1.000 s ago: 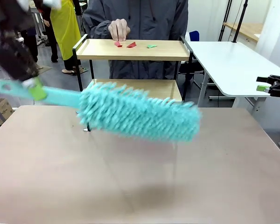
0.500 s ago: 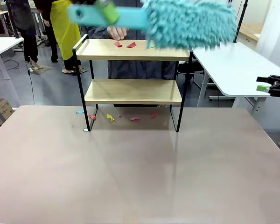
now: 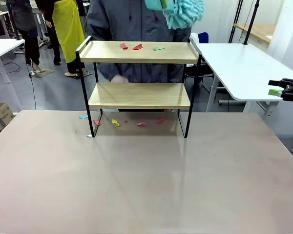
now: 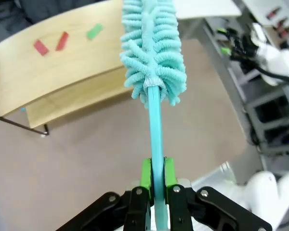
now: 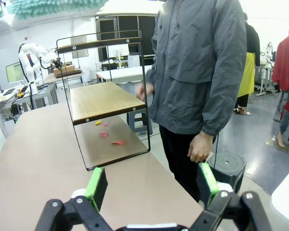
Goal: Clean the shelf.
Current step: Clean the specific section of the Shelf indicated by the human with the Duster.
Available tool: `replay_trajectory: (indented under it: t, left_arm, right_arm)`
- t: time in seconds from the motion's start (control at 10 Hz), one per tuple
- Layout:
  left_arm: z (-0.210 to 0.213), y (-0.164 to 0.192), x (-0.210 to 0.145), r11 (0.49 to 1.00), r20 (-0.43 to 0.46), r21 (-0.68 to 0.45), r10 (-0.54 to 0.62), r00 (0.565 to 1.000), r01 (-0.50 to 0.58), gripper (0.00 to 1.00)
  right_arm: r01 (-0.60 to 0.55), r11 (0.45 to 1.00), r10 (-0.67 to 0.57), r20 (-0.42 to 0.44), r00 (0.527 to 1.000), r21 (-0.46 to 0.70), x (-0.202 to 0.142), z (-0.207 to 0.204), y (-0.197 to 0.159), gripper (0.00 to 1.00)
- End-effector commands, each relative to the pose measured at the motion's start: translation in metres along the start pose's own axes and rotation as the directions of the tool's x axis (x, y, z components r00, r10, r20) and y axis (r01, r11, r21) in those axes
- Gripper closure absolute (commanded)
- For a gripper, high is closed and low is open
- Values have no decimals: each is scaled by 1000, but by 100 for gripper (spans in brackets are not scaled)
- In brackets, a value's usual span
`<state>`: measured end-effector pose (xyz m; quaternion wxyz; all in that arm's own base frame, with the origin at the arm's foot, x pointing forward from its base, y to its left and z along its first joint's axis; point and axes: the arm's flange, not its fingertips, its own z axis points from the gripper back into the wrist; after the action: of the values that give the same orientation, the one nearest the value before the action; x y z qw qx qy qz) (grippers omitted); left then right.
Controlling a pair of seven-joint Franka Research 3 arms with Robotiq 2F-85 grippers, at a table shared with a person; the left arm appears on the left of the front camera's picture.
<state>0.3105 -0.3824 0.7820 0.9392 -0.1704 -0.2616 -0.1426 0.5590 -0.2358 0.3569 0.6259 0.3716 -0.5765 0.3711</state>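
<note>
1. The shelf (image 3: 107, 51) stands at the far edge of the brown table (image 3: 146, 185), with its black side rails raised at both ends of the top board.
2. Above the shelf, the left gripper (image 4: 154, 166) is clamped on the thin handle of a teal duster (image 4: 153, 43). The fluffy head hangs over the right end of the top board without touching it.
3. Well to the right of the shelf, in front of a white table (image 3: 239, 68), the right gripper (image 3: 282, 90) has its jaws spread wide and holds nothing.
4. In front of the shelf, the tabletop gives broad open room.
5. Paper scraps (image 3: 137, 47), two red and one green, lie on the top board, and more scraps (image 3: 116, 123) lie on the table under the lower board.
6. Behind the shelf stands a person (image 3: 132, 19) in a grey jacket, with one hand (image 3: 118, 78) blurred between the boards.
</note>
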Motion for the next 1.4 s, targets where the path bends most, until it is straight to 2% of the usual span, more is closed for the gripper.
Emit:
replay_trajectory:
  t: [0.0, 0.1, 0.2, 0.5, 0.9, 1.1, 1.3]
  left_arm:
    - [-12, -26, 27, 993, 41, 95, 61, 997, -65, 87]
    - [-20, -25, 28, 993, -8, 111, 27, 1000, -26, 87]
    - [-14, -8, 8, 998, 21, 49, 32, 999, -33, 87]
    - [-27, -15, 16, 997, 10, 71, 33, 999, -34, 87]
    - [-77, -37, 14, 984, 153, 119, 112, 982, -130, 87]
    - [-96, -39, 12, 980, 201, 81, 162, 966, -181, 87]
    - [-114, -38, 10, 977, 186, 84, 179, 966, -197, 87]
  right_arm:
    - [12, 1000, -12, -7, 1000, -3, 5, -2, 2, 0]
    - [12, 1000, -12, -7, 1000, -3, 5, -2, 2, 0]
    - [12, 1000, -12, -7, 1000, -3, 5, -2, 2, 0]
    - [12, 1000, -12, -7, 1000, -3, 5, -2, 2, 0]
    - [12, 1000, -12, -7, 1000, -3, 5, -2, 2, 0]
    - [12, 1000, -12, -7, 1000, -3, 5, -2, 2, 0]
    - [12, 1000, -12, -7, 1000, -3, 5, -2, 2, 0]
